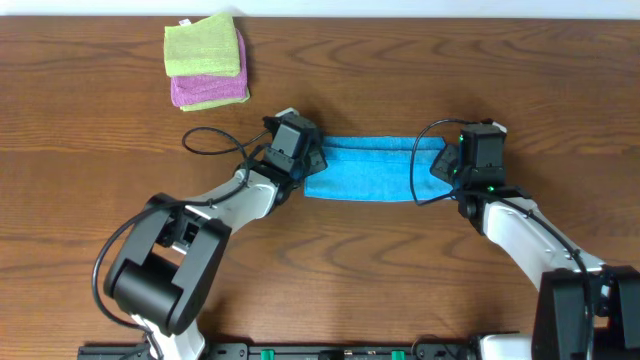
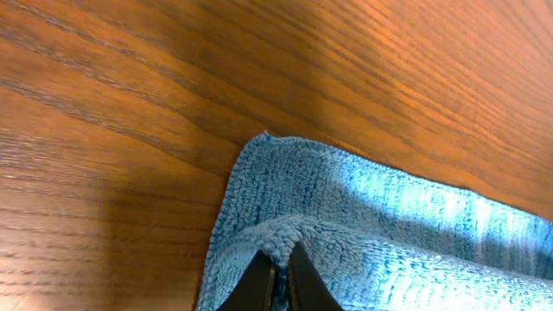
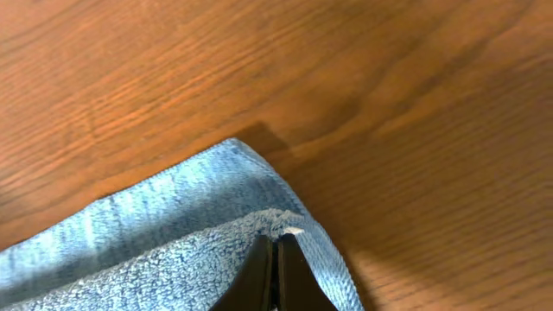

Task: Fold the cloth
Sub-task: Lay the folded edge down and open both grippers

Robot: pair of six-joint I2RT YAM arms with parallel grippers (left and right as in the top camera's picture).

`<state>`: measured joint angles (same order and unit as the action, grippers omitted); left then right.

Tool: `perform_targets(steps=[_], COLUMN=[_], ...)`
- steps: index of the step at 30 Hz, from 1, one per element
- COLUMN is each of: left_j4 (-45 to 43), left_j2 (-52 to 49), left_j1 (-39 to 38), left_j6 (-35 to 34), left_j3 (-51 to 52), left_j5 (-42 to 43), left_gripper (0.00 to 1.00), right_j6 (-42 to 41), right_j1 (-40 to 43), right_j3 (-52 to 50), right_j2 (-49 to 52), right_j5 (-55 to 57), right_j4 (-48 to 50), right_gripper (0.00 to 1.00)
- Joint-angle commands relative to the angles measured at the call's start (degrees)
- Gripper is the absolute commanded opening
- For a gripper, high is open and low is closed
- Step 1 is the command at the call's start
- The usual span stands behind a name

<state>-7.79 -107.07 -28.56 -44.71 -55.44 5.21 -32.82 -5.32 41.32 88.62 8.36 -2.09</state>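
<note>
1. Overhead view: the blue cloth (image 1: 365, 168) lies on the bench (image 1: 330, 270) at centre frame. Its long axis runs left to right, straight between my two arms.
2. Each arm sits at one short end, the left arm (image 1: 245, 190) at the cloth's left end and the right arm (image 1: 510, 225) at its right end. Neither is nearer than the other, so I judge this to be a two-arm move.
3. Left wrist view: the left fingers (image 2: 257, 283) are closed, pinching the edge of an upper layer. A lower layer lies flat on the wood and reaches on toward the top of that frame.
4. Right wrist view: it mirrors the left. The right fingers (image 3: 257, 272) are closed on the upper layer's corner, and the lower layer's corner shows beyond them, up and to the left.
5. The relation that matters is that the uncovered lower layer lies ahead of both pairs of fingers, across the cloth's short axis. I judge the next move is to open both grippers and release the pinched corners, leaving the folded cloth where it is.
6. A green folded cloth (image 1: 203, 45) sits on a pink one (image 1: 210, 92) at upper left, well apart.
</note>
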Motion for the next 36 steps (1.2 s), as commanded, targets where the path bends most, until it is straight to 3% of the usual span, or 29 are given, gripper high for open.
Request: perform_targets(steps=[1, 15, 16, 17, 18, 19, 20, 33, 36], left_j4=[-0.4, -1.6, -1.7, -2.2, -2.8, -3.2, -3.6, -2.7, 0.0], left_j2=[-1.1, -1.2, -1.2, -1.2, -1.2, -1.2, -1.2, 0.7, 3.6], left_j1=[0.4, 0.4, 0.4, 0.4, 0.4, 0.4, 0.4, 0.5, 0.6], left_j6=[0.3, 0.6, 0.6, 0.6, 0.6, 0.6, 0.6, 0.7, 3.8], left_j3=[-1.1, -1.1, -1.1, -1.1, -1.1, -1.1, -1.1, -1.1, -1.1], left_j5=[0.3, -1.9, -2.7, -3.6, -4.3, -4.9, -5.6, -2.4, -2.4], left_gripper=[0.06, 0.06, 0.1, 0.26, 0.45, 0.67, 0.95, 0.95, 0.95], right_j6=[0.8, 0.8, 0.8, 0.8, 0.8, 0.8, 0.8, 0.8, 2.1], right_j1=[-0.4, -0.4, -0.4, -0.4, -0.4, -0.4, -0.4, -0.4, -0.3], right_j3=[1.0, 1.0, 1.0, 1.0, 1.0, 1.0, 1.0, 1.0, 1.0], right_j2=[0.3, 2.5, 2.5, 2.5, 2.5, 2.5, 2.5, 1.8, 0.5], right_j5=[3.9, 3.4, 3.5, 3.5, 3.5, 3.4, 3.4, 0.8, 0.5], right_j4=[-0.5, 2.2, 2.5, 3.0, 3.4, 3.9, 4.4, 4.2, 3.0], right_gripper=[0.02, 0.01, 0.02, 0.09, 0.36, 0.69, 0.99, 0.99, 0.99])
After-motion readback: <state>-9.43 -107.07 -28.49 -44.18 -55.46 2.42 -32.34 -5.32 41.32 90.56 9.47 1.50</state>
